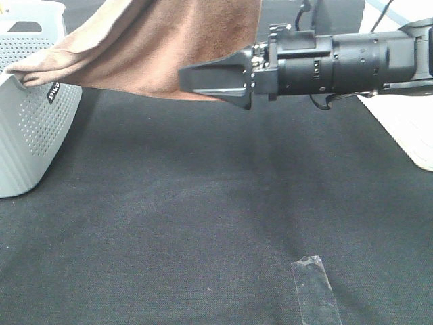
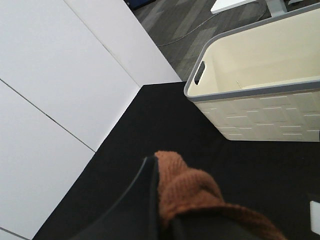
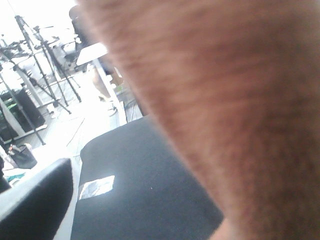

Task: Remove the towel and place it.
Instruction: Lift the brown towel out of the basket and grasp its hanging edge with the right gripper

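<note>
At the far left of the high view stands the grey basket point(image 1: 27, 135), and one end of the towel point(image 1: 149, 47) lies on its rim. From there the towel runs up across the upper left and top middle of the frame, hanging over the black table point(image 1: 203, 203). My left gripper point(image 2: 159, 172) is not in the high view. Its own camera shows it pinched tight on a bunched fold of the towel. My right gripper point(image 1: 193, 76) reaches in from the right side to the middle of the frame, right at the towel's lower edge. It is open and does not have the cloth yet, and my right camera is mostly full of blurry brown towel and shows only one finger. Here is what could go wrong, I think. If I pull now, the end on the rim could snag and tip or drag the grey basket. If only my left gripper holds on, the small fold could slip out and the towel would drop in a heap. My left camera also shows a cream basket point(image 2: 260, 115) on the table. A long hanging corner could catch its edge on the way over.
</note>
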### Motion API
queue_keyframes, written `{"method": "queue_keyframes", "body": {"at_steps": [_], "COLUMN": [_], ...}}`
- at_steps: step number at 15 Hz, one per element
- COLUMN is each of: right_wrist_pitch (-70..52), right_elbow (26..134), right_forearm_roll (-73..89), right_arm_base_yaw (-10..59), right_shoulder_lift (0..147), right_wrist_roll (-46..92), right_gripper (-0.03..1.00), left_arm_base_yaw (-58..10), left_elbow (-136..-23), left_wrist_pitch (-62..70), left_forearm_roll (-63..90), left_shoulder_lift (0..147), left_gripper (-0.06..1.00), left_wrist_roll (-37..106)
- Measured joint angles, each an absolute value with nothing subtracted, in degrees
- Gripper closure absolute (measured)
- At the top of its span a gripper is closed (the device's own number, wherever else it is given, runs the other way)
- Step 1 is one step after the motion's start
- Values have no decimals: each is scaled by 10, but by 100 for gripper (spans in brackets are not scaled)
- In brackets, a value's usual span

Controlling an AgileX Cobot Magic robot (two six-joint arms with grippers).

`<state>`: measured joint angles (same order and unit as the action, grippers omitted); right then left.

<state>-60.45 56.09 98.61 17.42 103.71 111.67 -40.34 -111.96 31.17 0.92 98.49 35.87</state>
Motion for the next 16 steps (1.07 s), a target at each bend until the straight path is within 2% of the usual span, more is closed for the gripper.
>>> {"method": "queue_keyframes", "body": {"at_steps": [2, 5, 8, 16], "right_wrist_pitch": [-589, -587, -586, -649], "right_elbow": [561, 561, 561, 561], "right_forearm_roll": [981, 959, 927, 920], "right_arm_base_yaw": [174, 174, 164, 119], "right_shoulder_lift": [1039, 1039, 1038, 1010], "right_wrist_roll": [1115, 1094, 1059, 1040], "right_gripper": [13, 37, 55, 71], "left_arm_base_yaw": [-403, -403, -403, -403], "left_elbow": [-1120, -1120, -1120, -1120], "left_wrist_pitch": [309, 321, 322, 322], "left_forearm_roll": [4, -15, -16, -21], "left_shoulder_lift": [985, 985, 985, 985], "left_gripper": [94, 94, 94, 94], "left_wrist_roll": [358, 357, 357, 352]}}
